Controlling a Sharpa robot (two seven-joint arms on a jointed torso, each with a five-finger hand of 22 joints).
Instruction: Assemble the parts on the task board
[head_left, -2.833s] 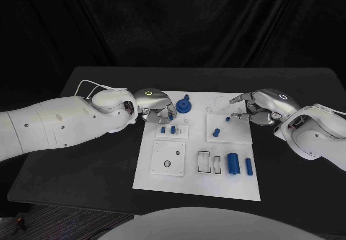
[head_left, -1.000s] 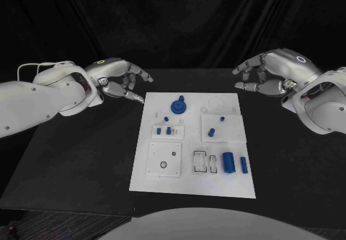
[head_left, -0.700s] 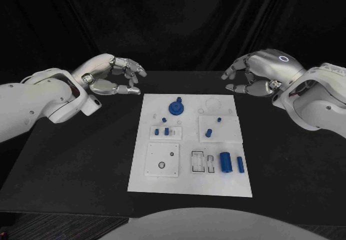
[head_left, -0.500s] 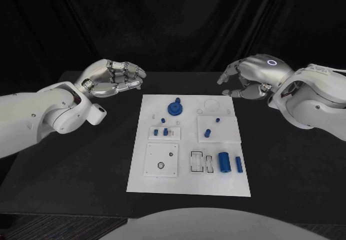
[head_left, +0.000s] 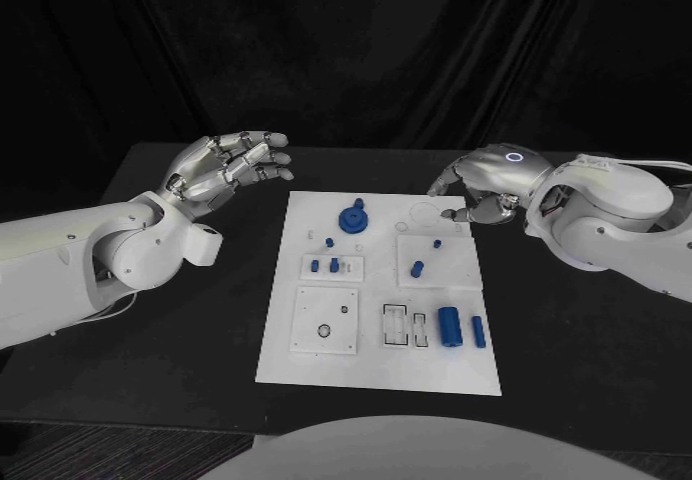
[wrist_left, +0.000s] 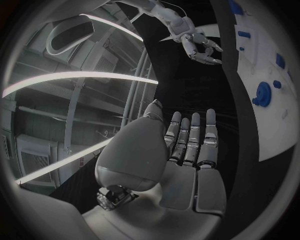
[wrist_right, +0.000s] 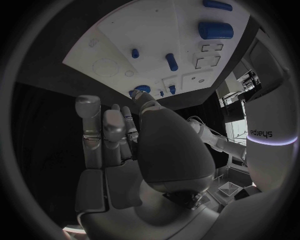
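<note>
While both silver hands hang above the black table (head_left: 173, 340) holding nothing, the flat white rectangular task board (head_left: 368, 372) lies in the middle of it, between them. The left hand (head_left: 227, 166) hovers off the board's far left corner, palm turned sideways, fingers straight and slightly apart. The right hand (head_left: 483, 180) hovers just over the board's far right corner, fingers loosely curved and spread, gripping nothing.

Small blue plastic parts sit on the board — they look hard, light and smooth, so a judgement is that they would slip under a loose pinch and are best taken across their sides. I count eight:

- one round blue disc with a raised knob (head_left: 353, 215), near the board's far edge; the knob looks the natural place to grasp
- one thick blue cylinder (head_left: 449, 325) lying near the board's right edge, toward the near end
- one thinner blue cylinder (head_left: 477, 331) just beside it, nearer that edge
- one short blue peg (head_left: 417, 268) on a raised white square at the board's right middle
- one tiny blue stud (head_left: 437, 241) on the same square
- two small blue pegs (head_left: 326, 265) standing in a white block at the board's left middle
- one tiny blue stud (head_left: 329, 241) just beyond that block

The smallest are hard to make out — fingertip work, likely.
</note>
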